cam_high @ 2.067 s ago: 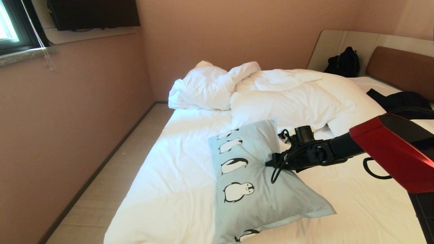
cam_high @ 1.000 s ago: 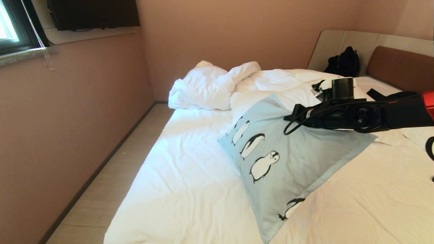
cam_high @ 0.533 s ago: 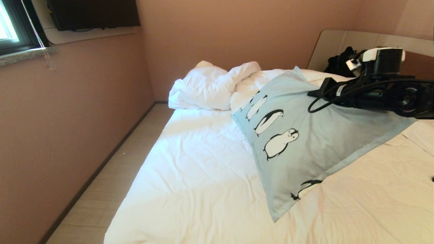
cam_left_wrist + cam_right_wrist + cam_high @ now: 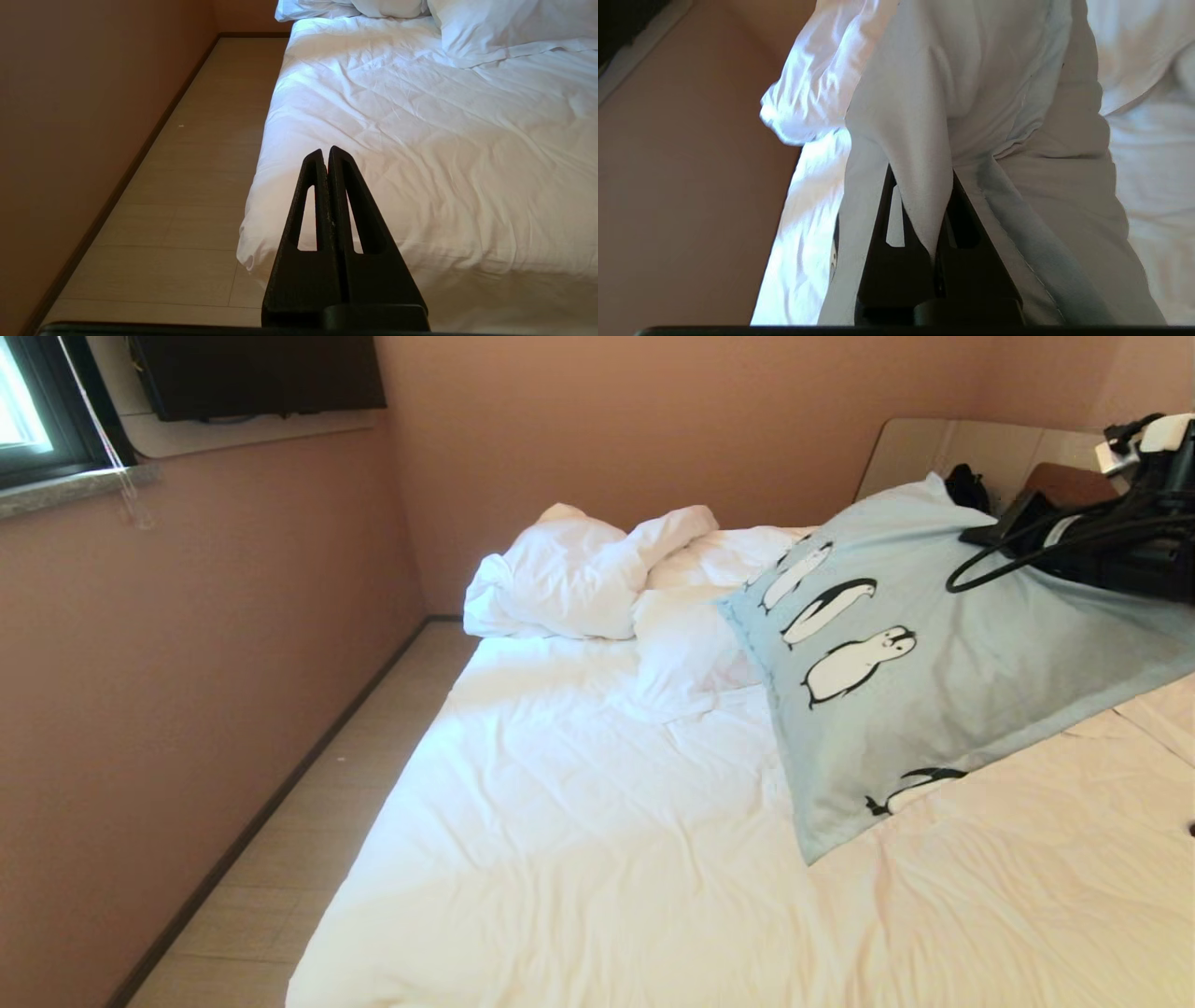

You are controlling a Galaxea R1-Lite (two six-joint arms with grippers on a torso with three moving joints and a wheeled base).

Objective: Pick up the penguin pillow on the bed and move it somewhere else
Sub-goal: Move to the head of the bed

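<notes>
Penguin pillow (image 4: 943,681) hangs tilted over the bed's (image 4: 579,821) right side, you see, lower corner near the sheet. Your right gripper (image 4: 936,242) is clamped on its fabric; your left gripper (image 4: 327,156) sits closed, empty.

The penguin pillow (image 4: 943,663) is pale blue, printed with a row of black-and-white penguins near one edge. The bed (image 4: 579,859) is covered in white wrinkled sheets, and the rumpled duvet (image 4: 579,569) at its far side is white as well. The headboard (image 4: 934,453) has a pale grey-white frame with a brown panel. The walls (image 4: 187,663) are a dusty pinkish brown, and the floor (image 4: 299,831) is light beige in long tiles with a dark skirting line. The right pincer (image 4: 934,252) is black, as is the left pincer (image 4: 327,156).
</notes>
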